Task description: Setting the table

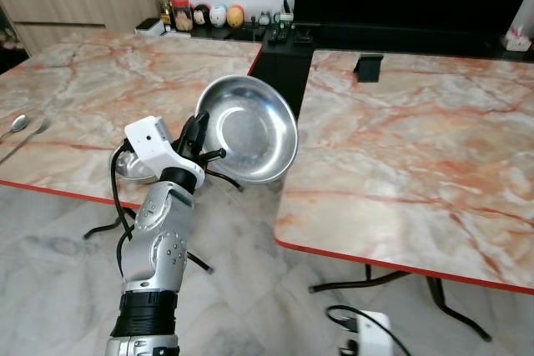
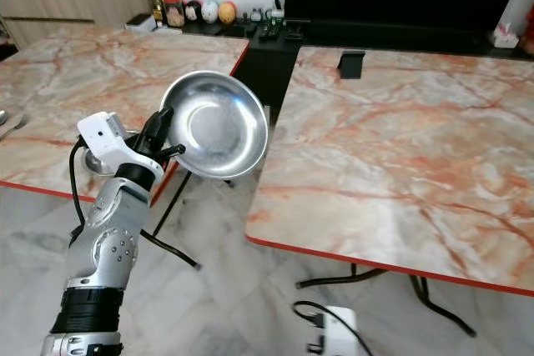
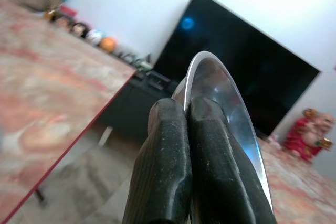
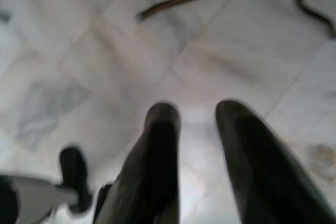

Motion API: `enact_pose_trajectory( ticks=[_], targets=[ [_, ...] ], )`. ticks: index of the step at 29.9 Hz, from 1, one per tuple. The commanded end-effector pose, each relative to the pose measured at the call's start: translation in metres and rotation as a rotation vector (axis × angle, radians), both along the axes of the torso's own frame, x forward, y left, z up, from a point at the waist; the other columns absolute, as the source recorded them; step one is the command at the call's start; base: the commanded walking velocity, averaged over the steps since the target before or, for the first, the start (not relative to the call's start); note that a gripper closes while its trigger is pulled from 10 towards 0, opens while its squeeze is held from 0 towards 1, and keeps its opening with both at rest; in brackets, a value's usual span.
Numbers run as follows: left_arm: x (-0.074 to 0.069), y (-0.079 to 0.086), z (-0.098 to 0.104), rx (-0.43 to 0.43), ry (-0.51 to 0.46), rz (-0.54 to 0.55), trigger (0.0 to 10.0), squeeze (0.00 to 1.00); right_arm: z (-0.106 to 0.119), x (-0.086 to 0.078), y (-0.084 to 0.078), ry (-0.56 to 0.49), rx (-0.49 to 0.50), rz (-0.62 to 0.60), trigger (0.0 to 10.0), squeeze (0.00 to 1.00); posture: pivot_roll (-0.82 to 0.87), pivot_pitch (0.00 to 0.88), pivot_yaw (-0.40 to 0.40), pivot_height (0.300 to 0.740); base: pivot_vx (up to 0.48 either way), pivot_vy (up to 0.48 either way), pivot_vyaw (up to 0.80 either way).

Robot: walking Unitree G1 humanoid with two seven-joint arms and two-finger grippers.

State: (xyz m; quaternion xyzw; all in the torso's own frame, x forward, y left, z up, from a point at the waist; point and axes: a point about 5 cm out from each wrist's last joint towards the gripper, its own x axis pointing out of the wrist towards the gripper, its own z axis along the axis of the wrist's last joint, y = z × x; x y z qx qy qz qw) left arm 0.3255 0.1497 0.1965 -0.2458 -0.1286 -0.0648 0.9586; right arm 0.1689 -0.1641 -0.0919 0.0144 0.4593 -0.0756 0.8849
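Left eye view: one steel bowl, shallow, polished, wide-rimmed, is hanging in the air, tilted nearly on edge with its hollow facing the camera, over the gap between two marble-patterned counters. The left claw is pinching the bowl at the rim on the robot's left side, its two black fingers closing together on the thin metal lip, one on each face, as the left wrist view is showing. Handling, as a judgement: the bowl is looking light and stiff, not fragile, but smooth and slippery, so an edge pinch is likely letting it swing or slide; the rim is the only place offering a hold. The right-hand counter is lying just beside the bowl, with a small dark stand near its far edge; the left-hand counter is carrying a spoon by its left edge, and a second bowl is sitting at its near edge behind the wrist. The right claw is hanging low over the tiled floor, its fingers standing apart and gripping nothing.
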Motion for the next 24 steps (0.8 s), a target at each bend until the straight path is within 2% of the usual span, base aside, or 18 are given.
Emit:
enact_pose_trajectory(
  ticks=[1,5,11,17,21,24],
  targets=[
    [-0.0001,0.0014,0.0056,0.002,-0.021,0.007,10.0,0.00,-0.0002,-0.0002,0.0046,-0.007,0.017,0.004,10.0,0.00,0.06,0.000,-0.015,0.740,0.000,-0.379,0.00],
    [0.0001,0.0007,0.0052,0.000,-0.021,0.006,10.0,0.00,-0.0008,-0.0015,0.0038,-0.002,0.023,0.009,10.0,0.00,0.06,0.000,-0.016,0.740,0.000,-0.380,0.00],
    [0.0005,0.0007,0.0044,-0.002,-0.019,0.004,10.0,0.00,-0.0013,-0.0026,0.0035,0.001,0.028,0.006,10.0,0.00,0.06,0.000,-0.017,0.740,0.000,-0.381,-0.73],
    [0.0013,0.0017,0.0037,-0.002,-0.018,0.005,10.0,0.00,-0.0008,-0.0017,0.0032,-0.003,0.025,0.007,10.0,0.00,0.06,0.000,-0.017,0.740,0.000,-0.377,0.00],
    [0.0020,0.0015,0.0038,0.000,-0.017,0.004,10.0,0.00,-0.0008,-0.0015,0.0032,-0.001,0.030,0.005,10.0,0.00,0.06,0.000,-0.017,0.740,0.000,-0.378,-0.54],
    [0.0023,0.0017,0.0037,0.000,-0.016,0.005,10.0,0.00,-0.0004,-0.0009,0.0031,-0.008,0.028,0.006,10.0,0.00,0.06,0.000,-0.018,0.740,0.000,-0.375,0.00]
  ],
)
